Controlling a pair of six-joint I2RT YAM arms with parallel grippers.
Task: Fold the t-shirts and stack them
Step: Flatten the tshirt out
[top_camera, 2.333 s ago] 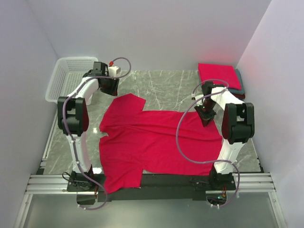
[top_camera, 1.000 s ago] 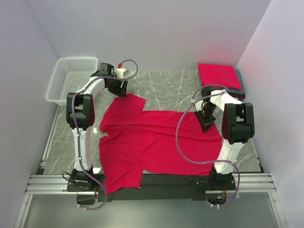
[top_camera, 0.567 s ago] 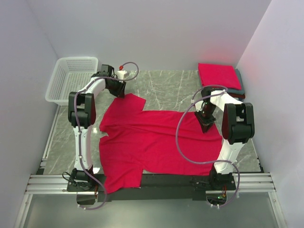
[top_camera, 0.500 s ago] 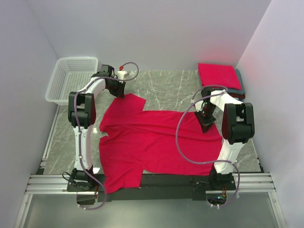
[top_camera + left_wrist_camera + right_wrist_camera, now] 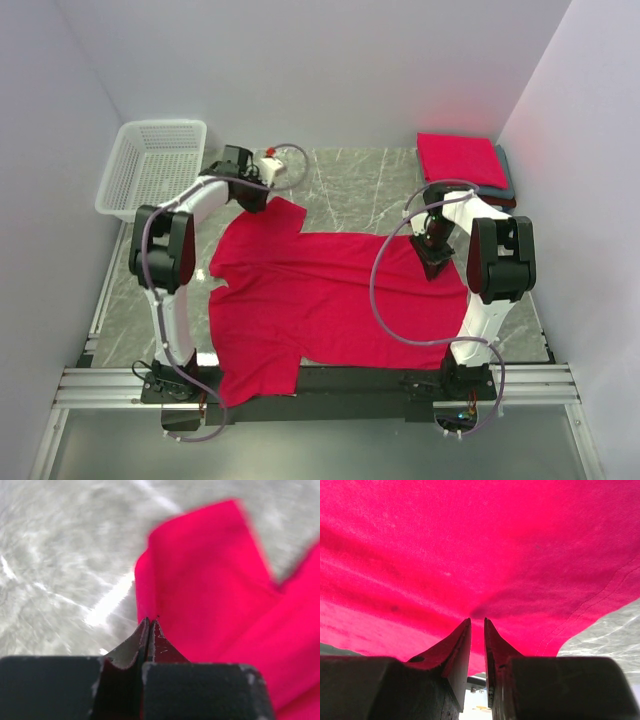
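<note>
The red t-shirt (image 5: 330, 290) lies flat mid-counter (image 5: 350, 180), its long axis left to right in the top view. The left hand (image 5: 151, 622) is closed on the upper-left sleeve (image 5: 210, 555). The right hand (image 5: 477, 622), nearly closed, is over the cloth by the right hem (image 5: 592, 602).

Your table (image 5: 350, 185) is grey marbled stone with a glossy top that shows glare. One red shirt (image 5: 330, 300) lies spread flat across its middle, neck end to the left and hem to the right. One sleeve points toward the far side; the other reaches the near edge. In the far right corner sits a folded stack (image 5: 460, 158), red on top, with grey and dark red edges showing along its right side. A white lattice basket (image 5: 150, 165) stands at the far left corner.
</note>
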